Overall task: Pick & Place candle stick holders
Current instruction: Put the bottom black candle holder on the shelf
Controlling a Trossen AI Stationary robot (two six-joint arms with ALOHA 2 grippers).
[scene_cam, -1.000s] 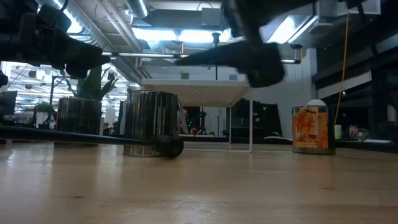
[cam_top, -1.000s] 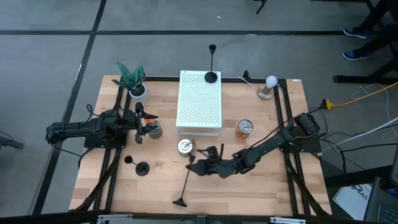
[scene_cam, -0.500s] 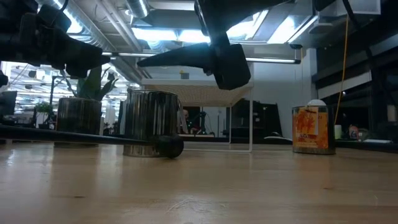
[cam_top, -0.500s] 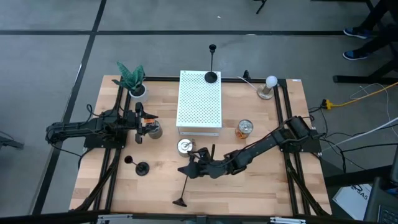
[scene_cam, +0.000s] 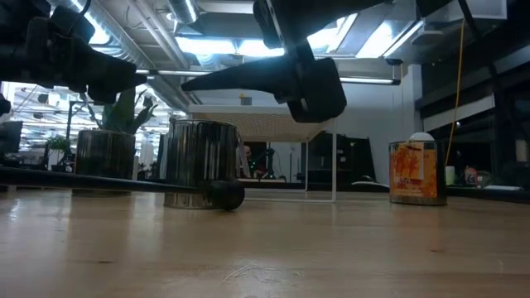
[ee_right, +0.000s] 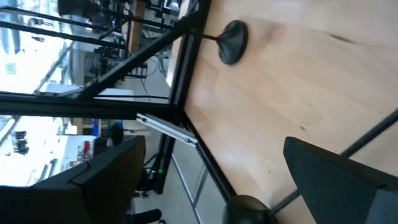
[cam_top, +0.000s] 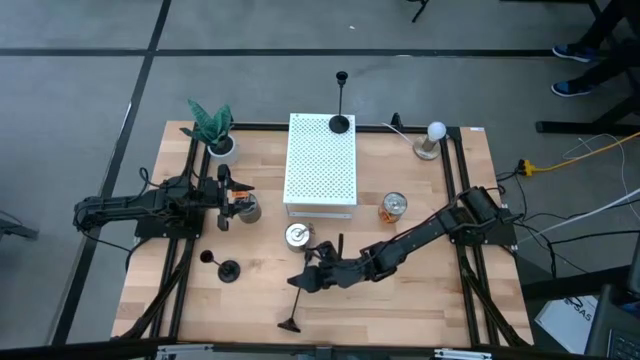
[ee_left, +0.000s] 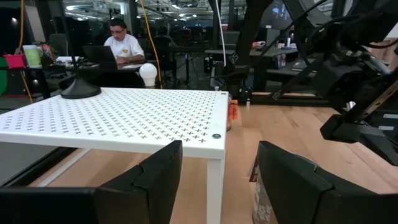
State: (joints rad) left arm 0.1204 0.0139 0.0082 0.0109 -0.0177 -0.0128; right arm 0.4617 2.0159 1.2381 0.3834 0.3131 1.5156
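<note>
Since a moment ago, the right claw (cam_top: 303, 281) has slid left along the bench (cam_top: 420, 300) and now hangs over the fallen holder (cam_top: 297, 298), its fingers wide apart and empty. Another holder (cam_top: 340, 112) stands on the white shelf (cam_top: 321, 165), one (cam_top: 226, 268) by the left edge. The left claw (cam_top: 226, 198) waits, half apart, by a tin (cam_top: 247, 208).

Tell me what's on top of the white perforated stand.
One black candlestick stands upright on the white stand's far edge; the rest looks bare. Beneath its top is hidden from above.
</note>
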